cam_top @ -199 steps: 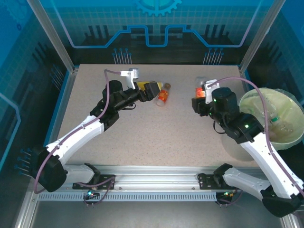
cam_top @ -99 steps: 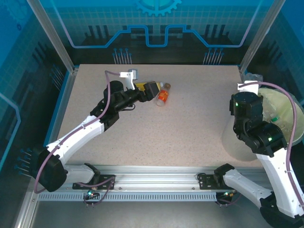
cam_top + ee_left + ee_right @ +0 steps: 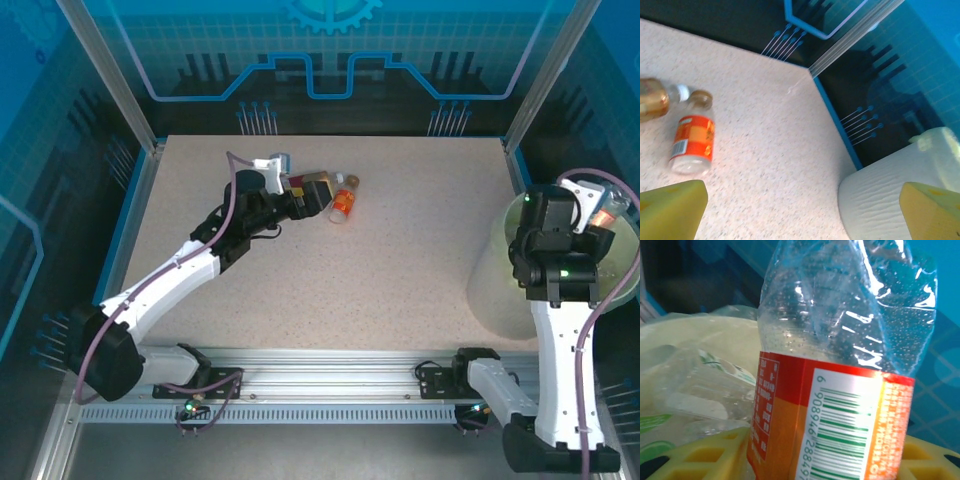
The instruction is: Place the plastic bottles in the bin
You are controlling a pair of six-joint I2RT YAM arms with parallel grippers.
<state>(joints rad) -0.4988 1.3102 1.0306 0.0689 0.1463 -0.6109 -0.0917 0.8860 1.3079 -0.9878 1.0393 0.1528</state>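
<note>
My right gripper [image 3: 600, 220] is shut on a clear plastic bottle [image 3: 607, 210] with a red and orange label, held over the bin [image 3: 516, 212] at the right edge of the table. In the right wrist view this bottle [image 3: 840, 390] stands between my yellow fingers [image 3: 695, 455], above the bin's pale green bag [image 3: 700, 335] and the clear bottles [image 3: 695, 390] lying in it. My left gripper [image 3: 322, 195] is open at the far middle of the table, just left of an orange-labelled bottle [image 3: 344, 206]. That bottle [image 3: 691, 139] lies next to an amber one [image 3: 652, 100], and nothing is between my left fingers [image 3: 670, 210].
The bin's white outer wall [image 3: 880, 200] stands at the table's right side. A blue rail and clear enclosure walls [image 3: 330, 60] ring the speckled table [image 3: 400, 270]. The arm bases sit on the metal rail [image 3: 330, 370] at the near edge.
The right arm has swung from the table's middle right to above the bin, carrying the red-labelled bottle. The left gripper has shifted slightly and stays open.
</note>
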